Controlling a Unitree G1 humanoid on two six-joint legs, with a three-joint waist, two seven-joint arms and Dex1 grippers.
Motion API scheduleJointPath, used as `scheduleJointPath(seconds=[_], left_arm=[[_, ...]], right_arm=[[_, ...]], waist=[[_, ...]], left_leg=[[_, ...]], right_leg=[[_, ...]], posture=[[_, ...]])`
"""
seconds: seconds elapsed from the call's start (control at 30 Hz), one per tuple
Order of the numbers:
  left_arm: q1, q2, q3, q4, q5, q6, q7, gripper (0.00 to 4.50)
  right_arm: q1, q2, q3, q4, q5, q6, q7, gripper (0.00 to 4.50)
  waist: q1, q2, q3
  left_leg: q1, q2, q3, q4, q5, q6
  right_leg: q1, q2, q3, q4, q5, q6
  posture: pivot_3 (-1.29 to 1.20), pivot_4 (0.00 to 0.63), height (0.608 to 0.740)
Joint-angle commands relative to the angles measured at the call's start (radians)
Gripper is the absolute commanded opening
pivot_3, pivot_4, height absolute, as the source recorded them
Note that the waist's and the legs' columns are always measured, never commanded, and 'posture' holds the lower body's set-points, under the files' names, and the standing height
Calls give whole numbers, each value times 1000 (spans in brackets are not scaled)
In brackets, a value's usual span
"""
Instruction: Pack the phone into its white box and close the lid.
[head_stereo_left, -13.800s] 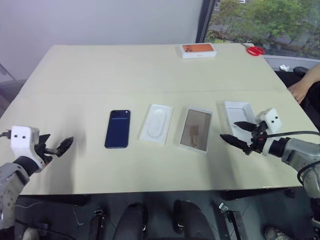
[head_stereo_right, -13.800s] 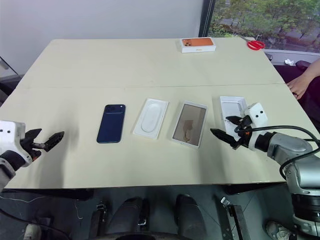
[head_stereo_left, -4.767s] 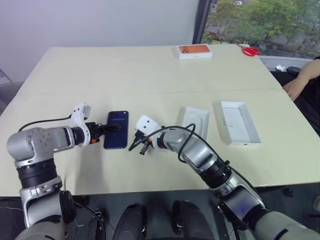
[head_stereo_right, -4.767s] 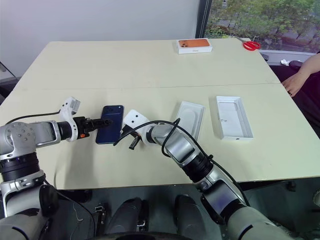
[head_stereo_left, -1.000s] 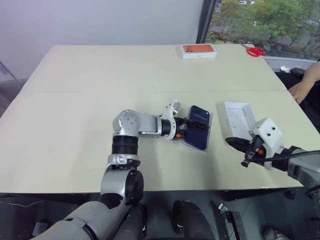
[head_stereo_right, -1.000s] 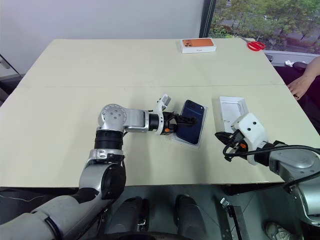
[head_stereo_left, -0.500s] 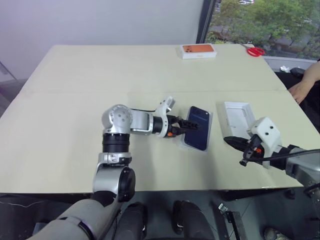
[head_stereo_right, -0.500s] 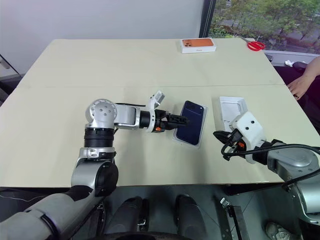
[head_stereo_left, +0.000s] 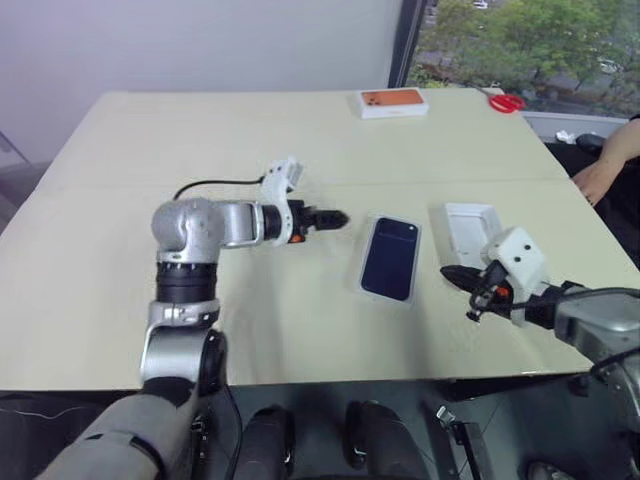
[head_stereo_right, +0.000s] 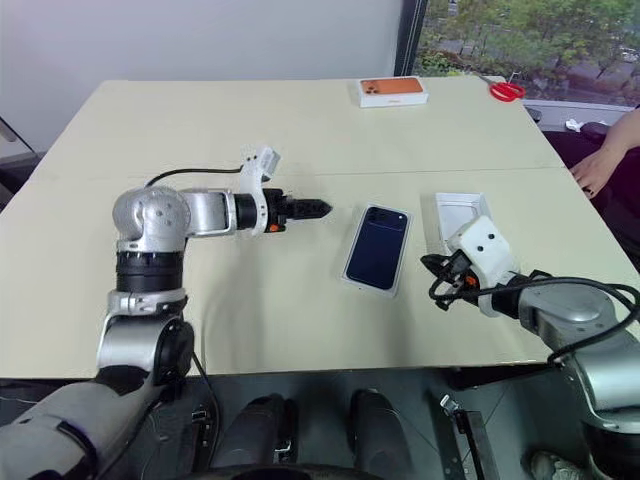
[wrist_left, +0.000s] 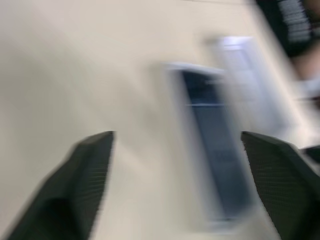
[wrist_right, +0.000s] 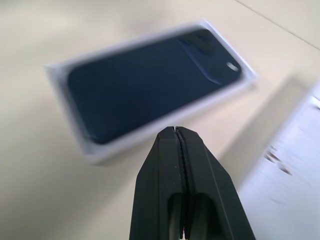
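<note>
Near the middle of the cream table (head_stereo_left: 200, 150), the dark navy phone (head_stereo_left: 390, 256) lies flat inside the white box (head_stereo_left: 367, 285), whose thin rim shows as a pale border on all sides of the handset. Just right of the box, with a narrow strip of bare tabletop between them, the lid (head_stereo_left: 468, 221) rests with its plain white inside facing up; its near end is hidden behind the right arm. The right gripper (head_stereo_left: 458, 276) hovers off the box's near right corner, touching neither box nor lid, its two black fingers (wrist_right: 186, 165) pressed together and holding nothing. The left gripper (head_stereo_left: 336, 217) sits to the left of the box, apart from it; in the left wrist view its fingers (wrist_left: 90, 165) stand well spread and empty. Wide bare table lies left of the box and beyond it, up to an orange-topped box (head_stereo_left: 393, 101) and red scissors (head_stereo_left: 509, 101) by the far edge. A person's hand (head_stereo_left: 592, 180) rests past the table's right edge.
</note>
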Motion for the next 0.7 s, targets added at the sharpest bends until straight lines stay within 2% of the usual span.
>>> scheduleJointPath(seconds=[0.03,0.07,0.17,0.37,0.57,0.7], left_arm=[[40,51,-188,-91,88,-152,-101,2090],[57,76,-245,-106,125,-200,-127,1482],[92,121,-386,-129,214,-335,-203,49],[88,91,-475,-85,298,-474,-278,49],[80,87,-583,-76,377,-538,-382,49],[95,63,-579,-107,357,-525,-436,49]], right_arm=[[-36,15,25,6,-2,41,-40,0],[-46,21,36,6,0,52,-49,0],[-71,38,77,5,-6,80,-78,0],[-120,52,171,33,-60,131,-150,0],[-138,72,225,22,-60,157,-156,0],[-134,67,237,0,-47,165,-137,0]], waist=[[7,0,0],[7,0,0],[3,0,0],[1,0,0],[1,0,0],[0,0,0]], left_leg=[[-1,0,0,0,0,0],[-2,-1,-1,1,0,0],[-3,-1,0,1,0,0],[-3,-1,0,2,-1,1],[-3,-1,0,2,-1,2],[-3,-1,-1,2,-1,2]], right_leg=[[0,0,0,0,0,0],[0,-1,0,-1,0,0],[0,-2,0,-2,0,-1],[0,-2,-1,-2,0,-1],[-1,0,-1,-1,0,0],[-1,0,-2,-1,0,0]], posture=[[0,150,740],[0,150,740],[0,150,740],[0,150,740],[0,150,740],[0,150,740]])
